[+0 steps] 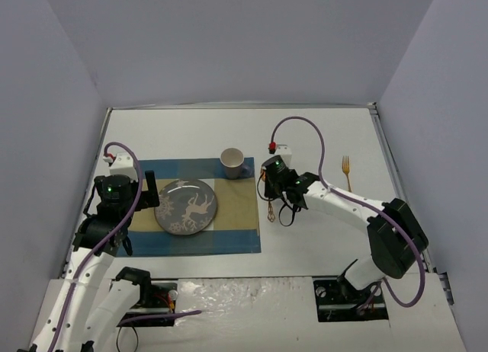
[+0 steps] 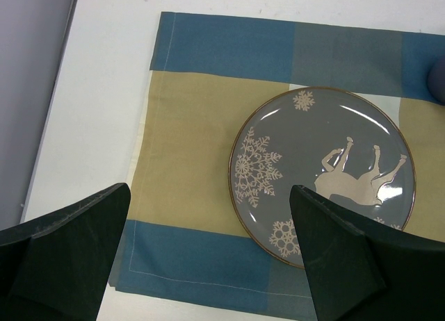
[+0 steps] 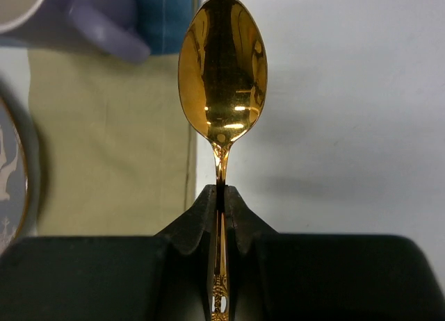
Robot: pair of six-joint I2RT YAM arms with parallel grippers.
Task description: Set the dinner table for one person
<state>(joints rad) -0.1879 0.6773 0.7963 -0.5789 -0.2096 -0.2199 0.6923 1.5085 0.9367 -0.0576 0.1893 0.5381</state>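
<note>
On the white dinner table (image 1: 320,139) lies a blue-and-tan placemat (image 1: 236,222) carrying a grey plate (image 1: 186,206) with a reindeer and snowflakes. A pale mug (image 1: 232,162) stands at the mat's far edge. My right gripper (image 3: 220,190) is shut on the handle of a gold spoon (image 3: 222,64). The spoon's bowl points away over bare table, just right of the placemat (image 3: 111,140). In the top view the right gripper (image 1: 273,186) hovers by the mat's right edge. My left gripper (image 2: 208,189) is open and holds nothing, above the mat's near-left part and the plate (image 2: 323,165).
A gold fork (image 1: 347,171) lies on the table to the far right, tines pointing away. Grey walls close in the table on three sides. The mug (image 3: 83,22) and the plate's rim (image 3: 8,168) sit left of the spoon.
</note>
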